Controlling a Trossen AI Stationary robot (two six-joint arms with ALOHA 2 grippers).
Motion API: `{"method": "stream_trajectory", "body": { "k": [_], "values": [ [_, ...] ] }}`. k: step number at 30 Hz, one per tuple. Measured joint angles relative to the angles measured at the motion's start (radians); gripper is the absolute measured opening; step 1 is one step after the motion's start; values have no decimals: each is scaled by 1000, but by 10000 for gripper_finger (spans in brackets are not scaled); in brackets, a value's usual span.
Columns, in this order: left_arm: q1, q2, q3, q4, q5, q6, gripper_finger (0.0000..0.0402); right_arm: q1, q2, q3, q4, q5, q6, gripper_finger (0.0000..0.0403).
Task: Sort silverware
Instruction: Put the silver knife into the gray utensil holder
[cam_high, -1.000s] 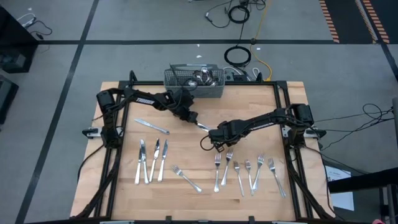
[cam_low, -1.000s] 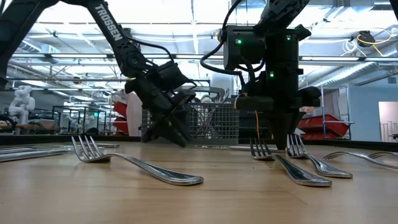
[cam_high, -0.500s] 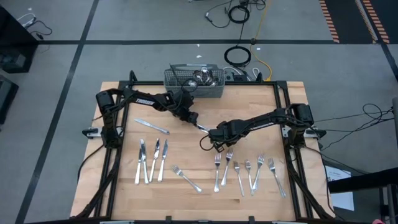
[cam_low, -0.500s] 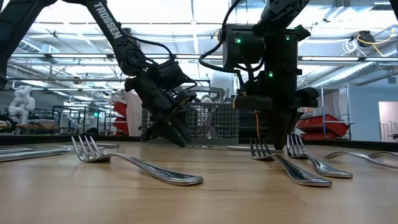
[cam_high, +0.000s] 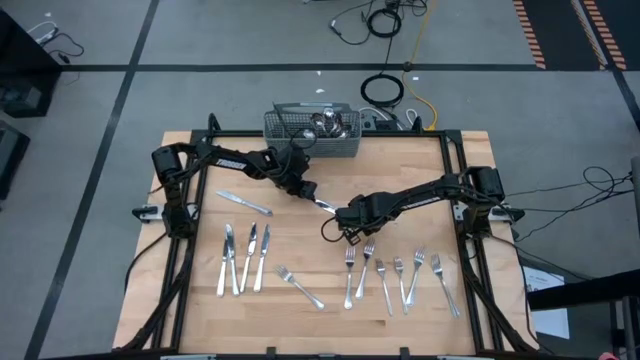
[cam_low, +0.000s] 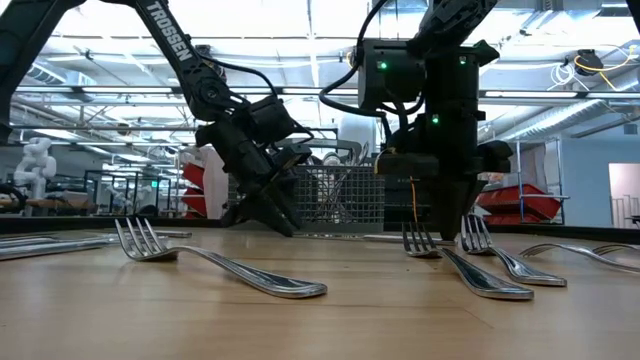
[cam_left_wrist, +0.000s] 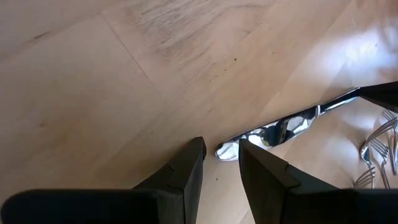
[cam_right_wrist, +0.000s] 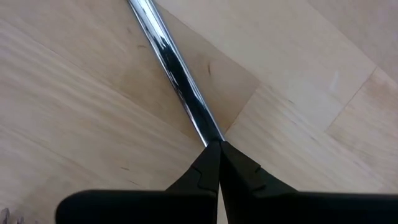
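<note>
Both grippers have barely moved: your right gripper (cam_high: 343, 221) stays clamped on one utensil (cam_left_wrist: 273, 132) mid-table; left gripper (cam_left_wrist: 219, 163) fingers part-open, empty. Sorting stalled.

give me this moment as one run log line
left gripper: open, at knife blade tip | right gripper: shut on knife's other end | basket: far table edge

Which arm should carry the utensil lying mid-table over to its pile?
Right. The right gripper is already shut on the utensil at one end. The left gripper is open at the other end, fingers either side of the tip, not gripping.
</note>
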Motion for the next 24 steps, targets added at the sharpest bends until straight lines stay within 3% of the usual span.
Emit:
{"method": "stream_trajectory", "body": {
  "k": [17,24],
  "values": [
    [-3,2,-1,-5,29,5,116,-22,1,0,72,18,-19,0],
    [23,-1,2,-90,37,52,116,-22,1,1,56,21,-2,0]
  ]
}}
